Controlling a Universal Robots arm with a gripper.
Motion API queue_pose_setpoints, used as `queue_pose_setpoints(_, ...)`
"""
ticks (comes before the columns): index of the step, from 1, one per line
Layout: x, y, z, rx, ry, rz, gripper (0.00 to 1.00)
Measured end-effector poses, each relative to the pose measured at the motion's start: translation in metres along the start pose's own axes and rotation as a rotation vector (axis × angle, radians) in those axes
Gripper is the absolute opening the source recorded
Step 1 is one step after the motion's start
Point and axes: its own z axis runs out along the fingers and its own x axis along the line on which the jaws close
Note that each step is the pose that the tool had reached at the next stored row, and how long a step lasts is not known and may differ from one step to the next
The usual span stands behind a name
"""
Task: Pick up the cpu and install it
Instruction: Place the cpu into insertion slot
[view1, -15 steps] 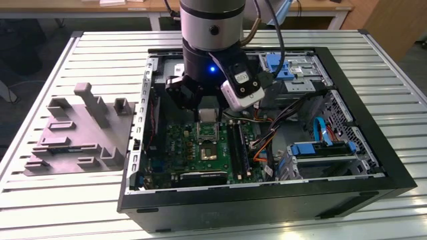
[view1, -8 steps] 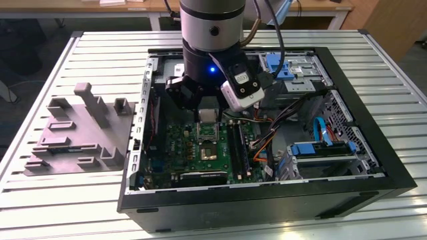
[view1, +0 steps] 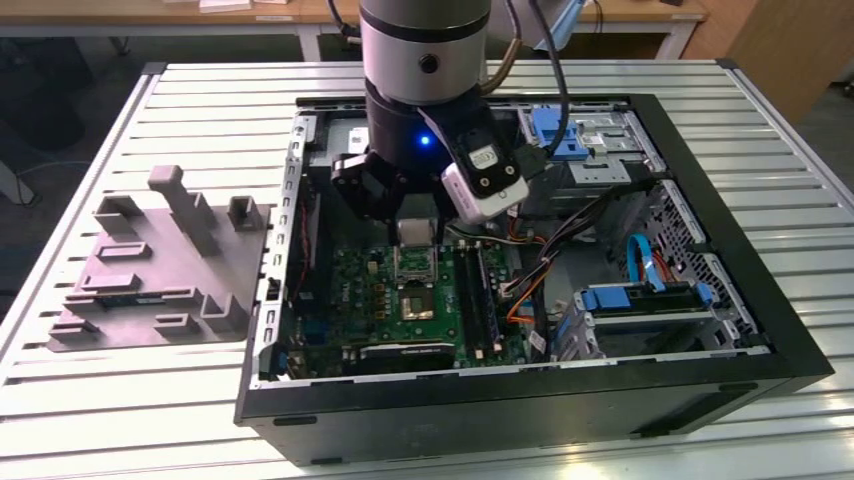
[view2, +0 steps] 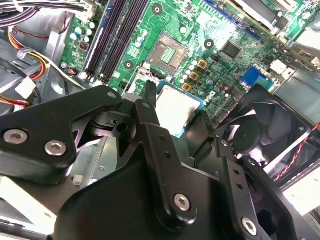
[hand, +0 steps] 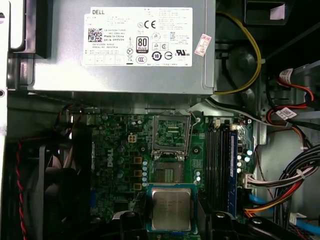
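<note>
**Exterior view:** A robot arm (view1: 420, 60) extends down into an open computer case (view1: 534, 410) standing on a slatted table (view1: 134, 400). Its gripper (view1: 416, 222) is clamped on the cpu (view1: 416, 233). The chip hangs flat, metal face up, over the middle of the green motherboard (view1: 400, 325), away from all four case walls. A grey fixture plate (view1: 147, 270) lies on the table just beside the case wall at the exterior view's left.

**Second wrist view:** Black fingers (view2: 149, 105) press on two opposite edges of the cpu (view2: 175, 107), and its silvery top is bare between them. The chip looks square, with no evident long axis. Its edges run roughly in line with those of the open socket (view2: 167, 52), which lies near it on the board but apart from it. A black fan (view2: 255, 135) sits by the board's edge.

**First wrist view:** The cpu (hand: 171, 207) is held level between the fingers (hand: 131, 222). It sits over the part of the motherboard (hand: 115, 150) farthest from the grey power supply (hand: 60, 70). Its sides lie parallel to the memory slots (hand: 220, 165).
</note>
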Motion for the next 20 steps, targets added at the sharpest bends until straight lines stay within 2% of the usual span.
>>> queue_pose_setpoints(13,-0.0002,-0.0002,0.0110,0.0002,0.0001,0.000,0.47)
queue_pose_setpoints(20,-0.0003,-0.0004,0.0206,0.0003,0.0001,0.000,0.47)
